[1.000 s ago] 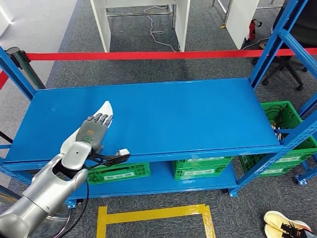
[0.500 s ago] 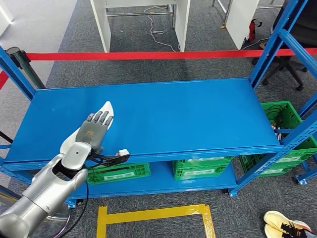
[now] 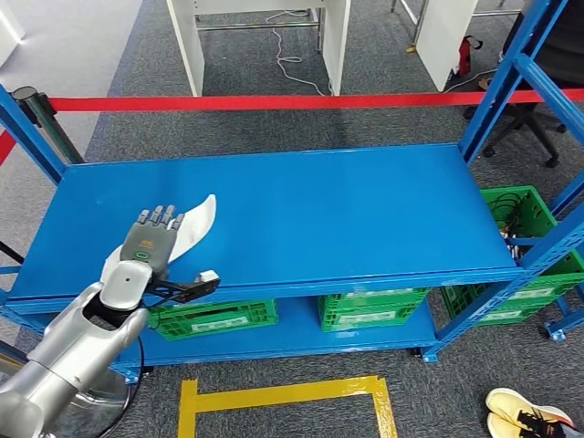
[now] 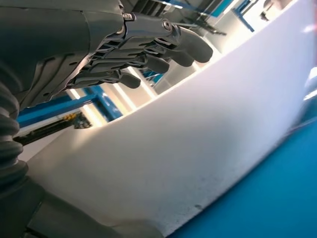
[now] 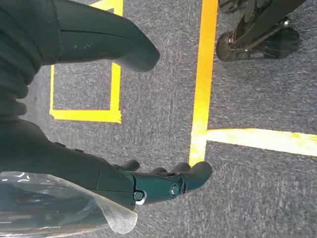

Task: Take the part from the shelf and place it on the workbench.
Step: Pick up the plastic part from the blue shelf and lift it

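Fingers (image 3: 160,217) of the left hand (image 3: 146,243) lay nearly straight and flat over the white part (image 3: 194,222), which rested on the blue shelf (image 3: 330,210) near its front left corner. From the head view the hand covered about half of the part, leaving the pointed end sticking out past the fingertips toward the shelf's middle, and a pale sliver showing beside the wrist. The left wrist view showed the same part (image 4: 194,148) as a broad white curved surface (blurred at its far end) lying against the blue shelf top (image 4: 269,198), with the dark fingers (image 4: 164,49) reaching over its upper side, close together and only lightly bent. The thumb's place under or beside the part was hidden, so whether the hand truly gripped the part or merely rested on it I could not tell.

Right hand (image 5: 164,183), hanging down over grey carpet (image 5: 254,89) marked with yellow tape (image 5: 203,74), held nothing; its dark fingers were loosely extended and slightly apart.

Green crates (image 3: 371,310) sat on the lower level beneath the shelf top, and a red barrier tape (image 3: 276,101) ran behind it.
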You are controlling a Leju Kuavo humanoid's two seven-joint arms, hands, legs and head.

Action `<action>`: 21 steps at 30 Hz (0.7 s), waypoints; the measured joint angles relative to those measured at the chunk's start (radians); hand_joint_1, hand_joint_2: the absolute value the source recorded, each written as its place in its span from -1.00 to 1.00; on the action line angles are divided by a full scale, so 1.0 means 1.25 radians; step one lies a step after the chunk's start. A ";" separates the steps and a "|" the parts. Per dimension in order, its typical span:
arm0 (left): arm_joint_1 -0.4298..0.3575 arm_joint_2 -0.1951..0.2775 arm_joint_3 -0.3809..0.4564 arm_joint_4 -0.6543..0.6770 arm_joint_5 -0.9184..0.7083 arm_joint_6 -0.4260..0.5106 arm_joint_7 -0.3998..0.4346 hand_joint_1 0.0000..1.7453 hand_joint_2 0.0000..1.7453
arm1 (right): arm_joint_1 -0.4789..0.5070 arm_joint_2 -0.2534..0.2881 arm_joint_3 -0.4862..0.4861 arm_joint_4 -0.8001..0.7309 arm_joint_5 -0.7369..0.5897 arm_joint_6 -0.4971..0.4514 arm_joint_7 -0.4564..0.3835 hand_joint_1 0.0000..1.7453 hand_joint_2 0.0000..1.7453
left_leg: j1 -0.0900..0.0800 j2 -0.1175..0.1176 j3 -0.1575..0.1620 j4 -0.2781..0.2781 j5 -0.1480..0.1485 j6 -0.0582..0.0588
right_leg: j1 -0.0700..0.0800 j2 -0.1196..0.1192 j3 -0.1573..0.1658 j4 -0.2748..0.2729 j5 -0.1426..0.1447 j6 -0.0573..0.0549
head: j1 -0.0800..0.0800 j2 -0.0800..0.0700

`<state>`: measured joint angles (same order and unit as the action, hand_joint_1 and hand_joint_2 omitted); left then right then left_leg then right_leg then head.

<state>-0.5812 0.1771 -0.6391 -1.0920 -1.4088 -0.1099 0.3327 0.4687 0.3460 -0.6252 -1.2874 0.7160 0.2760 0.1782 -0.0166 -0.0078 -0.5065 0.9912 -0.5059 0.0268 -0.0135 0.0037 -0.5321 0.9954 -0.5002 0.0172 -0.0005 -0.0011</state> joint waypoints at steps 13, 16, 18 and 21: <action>0.000 0.023 0.024 0.015 -0.006 0.000 0.004 -1.00 1.00 | 0.017 0.000 0.018 -0.017 -0.011 0.001 0.012 -1.00 1.00 | 0.000 0.000 0.000 0.000 0.000 0.000 | 0.000 0.000 0.000 0.000 0.000 0.000 | 0.000 0.000; 0.000 0.024 0.025 0.016 -0.006 0.000 0.004 -1.00 1.00 | 0.017 0.000 0.019 -0.017 -0.011 0.001 0.012 -1.00 1.00 | 0.000 0.000 0.000 0.000 0.000 0.000 | 0.000 0.000 0.000 0.000 0.000 0.000 | 0.000 0.000; 0.000 0.025 0.025 0.016 -0.006 0.000 0.004 -1.00 1.00 | 0.017 0.000 0.020 -0.017 -0.011 0.001 0.012 -1.00 1.00 | 0.000 0.000 0.000 0.000 0.000 0.000 | 0.000 0.000 0.000 0.000 0.000 0.000 | 0.000 0.000; 0.000 0.025 0.025 0.016 -0.006 0.000 0.004 -1.00 1.00 | 0.017 0.000 0.020 -0.017 -0.011 0.001 0.012 -1.00 1.00 | 0.000 0.000 0.000 0.000 0.000 0.000 | 0.000 0.000 0.000 0.000 0.000 0.000 | 0.000 0.000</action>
<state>-0.5812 0.2086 -0.6083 -1.0721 -1.4166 -0.1101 0.3382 0.4904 0.3460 -0.5998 -1.3081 0.7023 0.2770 0.1934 -0.0166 -0.0078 -0.5066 0.9913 -0.5059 0.0268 -0.0135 0.0039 -0.5321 0.9955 -0.5002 0.0172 -0.0007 -0.0011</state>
